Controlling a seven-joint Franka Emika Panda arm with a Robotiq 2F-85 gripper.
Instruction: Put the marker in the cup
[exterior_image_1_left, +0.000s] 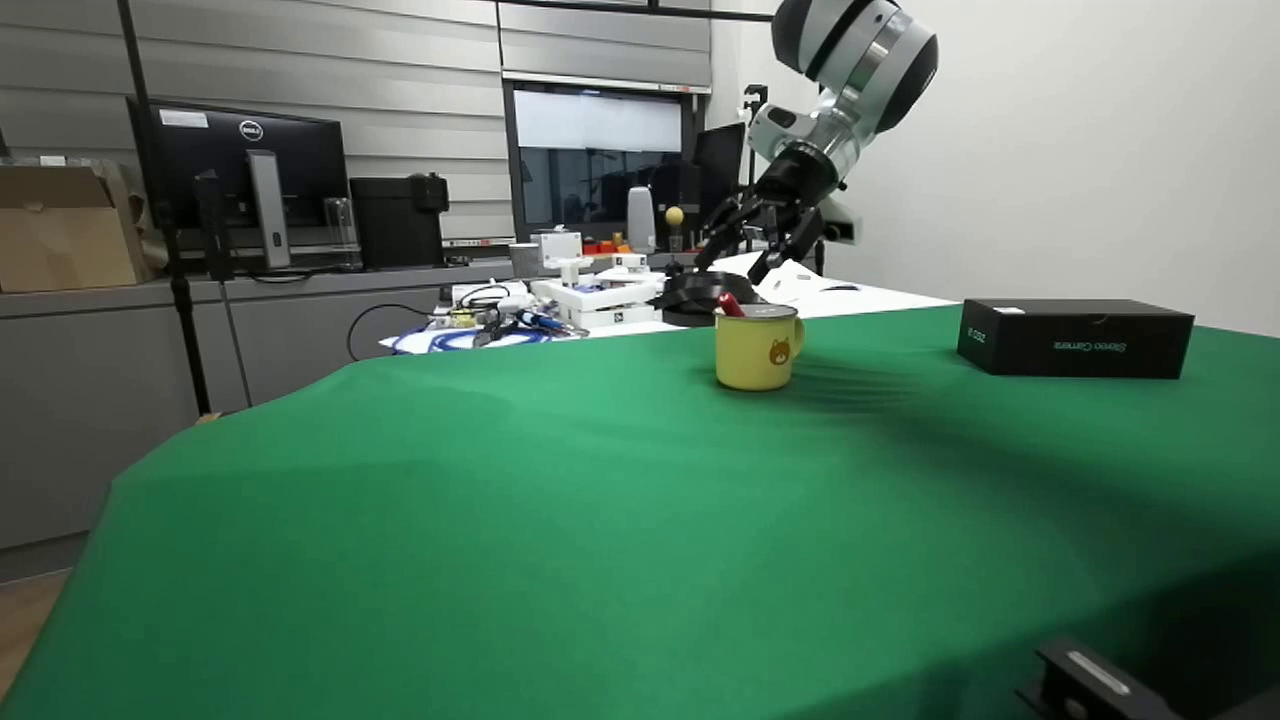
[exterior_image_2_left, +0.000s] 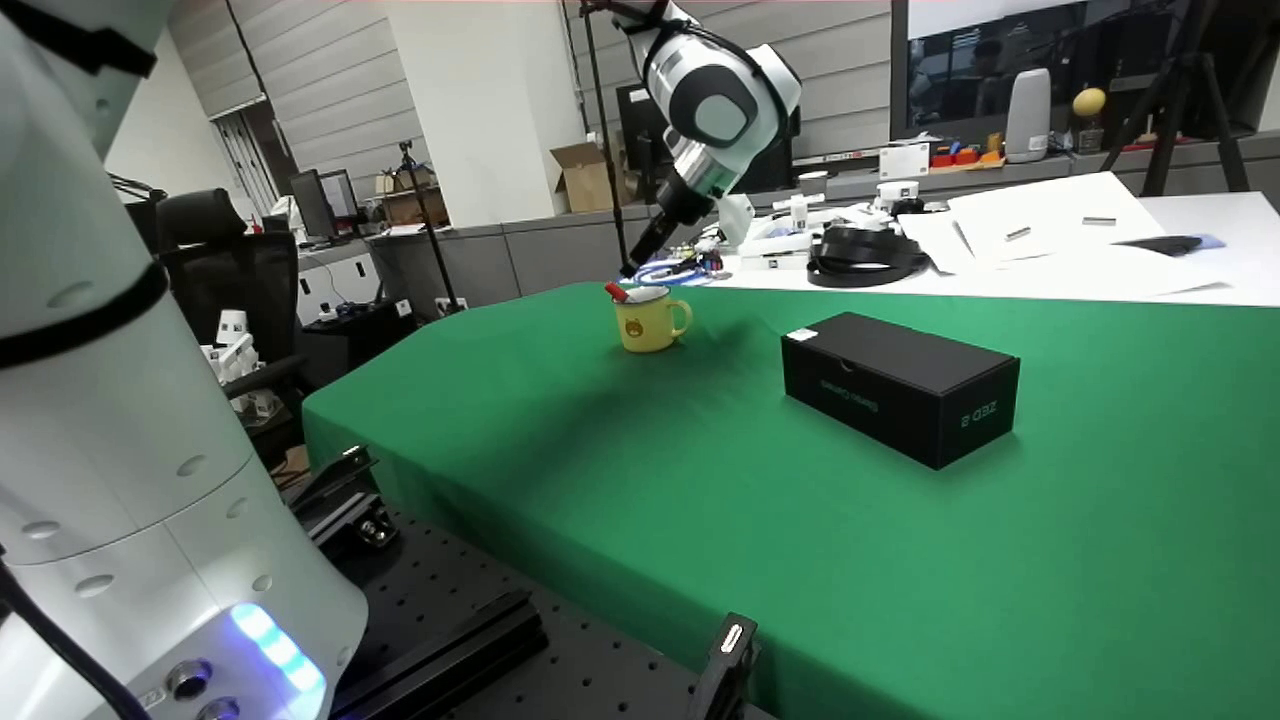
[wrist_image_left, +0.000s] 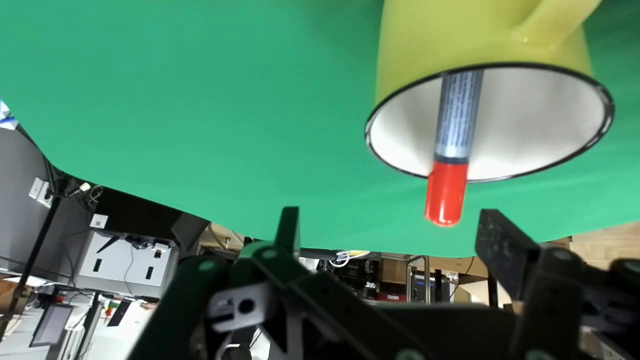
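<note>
The yellow cup stands upright on the green cloth in both exterior views (exterior_image_1_left: 752, 355) (exterior_image_2_left: 643, 328). It also fills the upper right of the wrist view (wrist_image_left: 450, 40). The marker is inside the cup and leans on its rim, with its red cap sticking out, in both exterior views (exterior_image_1_left: 731, 305) (exterior_image_2_left: 616, 292) and in the wrist view (wrist_image_left: 446, 192). Its lower end is hidden inside the cup. My gripper (wrist_image_left: 390, 212) is open, with nothing between its fingers. It hangs above the cup, apart from cup and marker, as an exterior view shows (exterior_image_1_left: 731, 268).
A black box lies on the green cloth in both exterior views (exterior_image_1_left: 1085, 340) (exterior_image_2_left: 890, 385), on the handle side of the cup. A white table with papers (exterior_image_2_left: 1060, 225), a black coil (exterior_image_2_left: 865, 255) and cables stands behind the green table (exterior_image_2_left: 1100, 500).
</note>
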